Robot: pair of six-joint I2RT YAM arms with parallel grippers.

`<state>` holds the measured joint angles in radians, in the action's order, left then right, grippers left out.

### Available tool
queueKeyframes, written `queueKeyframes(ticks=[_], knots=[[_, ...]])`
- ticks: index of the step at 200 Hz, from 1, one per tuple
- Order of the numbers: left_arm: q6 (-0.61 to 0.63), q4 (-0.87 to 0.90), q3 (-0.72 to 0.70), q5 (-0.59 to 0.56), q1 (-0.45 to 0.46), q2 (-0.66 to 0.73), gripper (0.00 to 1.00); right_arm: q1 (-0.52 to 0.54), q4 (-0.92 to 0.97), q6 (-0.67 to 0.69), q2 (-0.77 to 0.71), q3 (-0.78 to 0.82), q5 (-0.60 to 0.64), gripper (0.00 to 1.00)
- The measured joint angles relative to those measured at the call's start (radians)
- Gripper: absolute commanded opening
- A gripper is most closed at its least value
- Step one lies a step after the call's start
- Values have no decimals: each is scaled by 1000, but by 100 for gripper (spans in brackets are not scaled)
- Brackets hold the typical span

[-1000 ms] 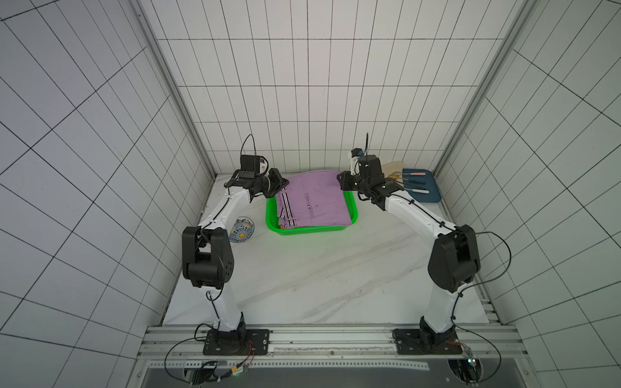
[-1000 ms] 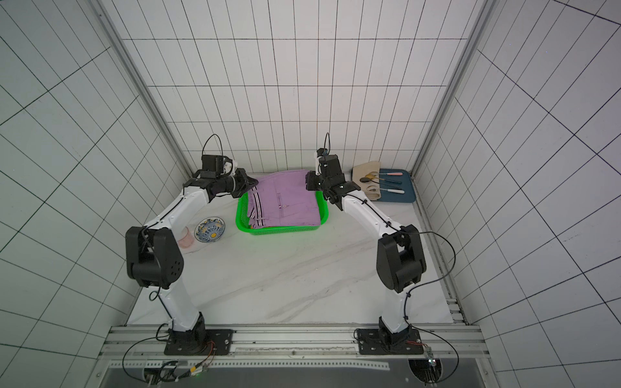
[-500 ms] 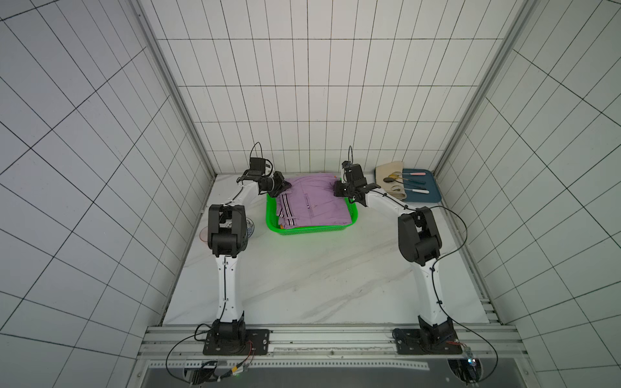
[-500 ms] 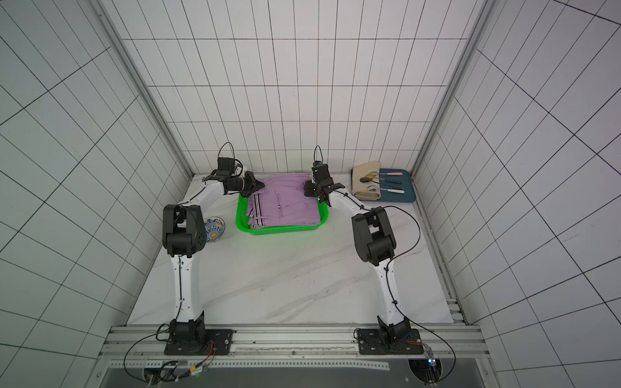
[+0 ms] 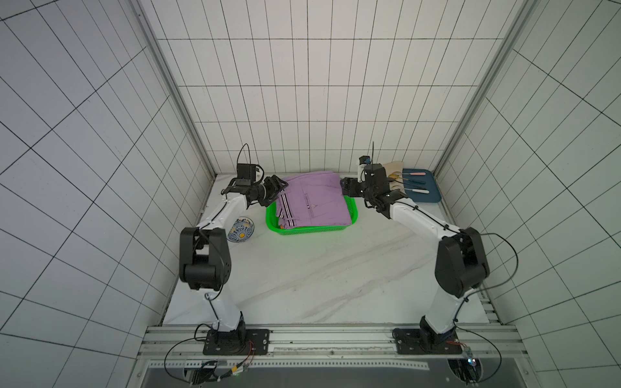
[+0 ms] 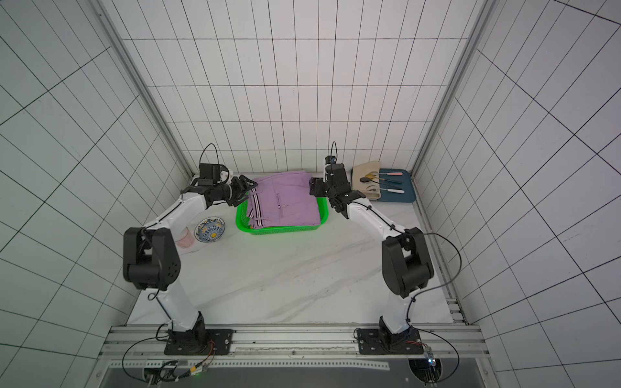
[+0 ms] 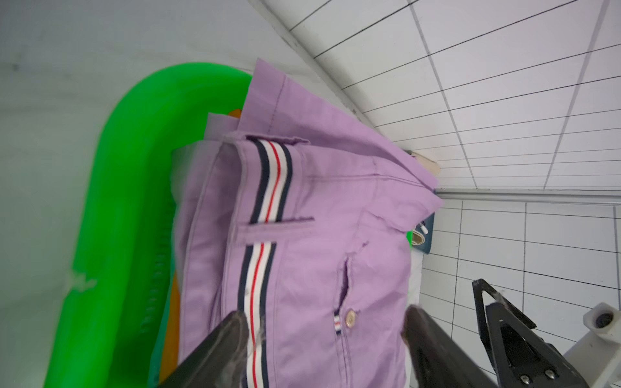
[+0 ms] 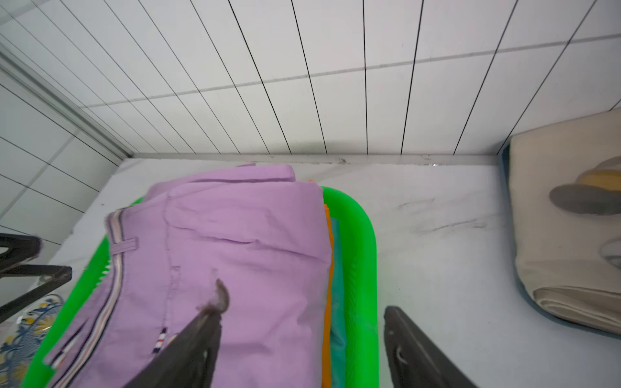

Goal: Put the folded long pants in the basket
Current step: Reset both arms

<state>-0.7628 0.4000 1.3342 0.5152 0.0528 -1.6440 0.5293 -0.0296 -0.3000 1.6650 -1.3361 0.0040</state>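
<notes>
The left fingers (image 7: 215, 352) are spread wide, with nothing pinched between them. The left gripper (image 7: 324, 312) hangs at the 9 o'clock edge of the basket (image 5: 312, 230), over the striped side of the lilac pants (image 5: 316, 201). The right fingers (image 8: 413, 349) are spread as well and grip nothing. One of them is over the lilac cloth and the other is over the table (image 8: 437, 268), just outside the green rim. The right gripper (image 8: 304, 305) sits at the basket's 3 o'clock edge.

With the arm bases at 6 o'clock, the basket stands at the table's 12 o'clock, near the back wall. The lilac pants lie flat on top of the stack inside it in both top views, and their far edge reaches past the rim toward 12 o'clock. Below them, the right wrist view shows the edges of the orange pants (image 8: 327, 302) and the teal pants (image 8: 337, 302).

A patterned bowl (image 5: 240, 229) sits at 8 o'clock from the basket, and a pink cup (image 6: 184, 236) is just beside it. A blue tray (image 5: 426, 198) holding utensils lies at 2 o'clock from the basket. A cream cloth (image 6: 364, 174) lies on its 9 o'clock side.
</notes>
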Motion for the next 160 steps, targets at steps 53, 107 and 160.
queueKeyframes(ticks=[53,107,160], knots=[[-3,-174,-437,-340,11,743,98,1,-191,106,-353,303,231,99],[172,-580,-1132,-690,-35,918,98,-86,-435,343,-384,789,549,99],[362,-934,-1108,-830,-45,572,98,-267,-574,410,-154,853,639,99]])
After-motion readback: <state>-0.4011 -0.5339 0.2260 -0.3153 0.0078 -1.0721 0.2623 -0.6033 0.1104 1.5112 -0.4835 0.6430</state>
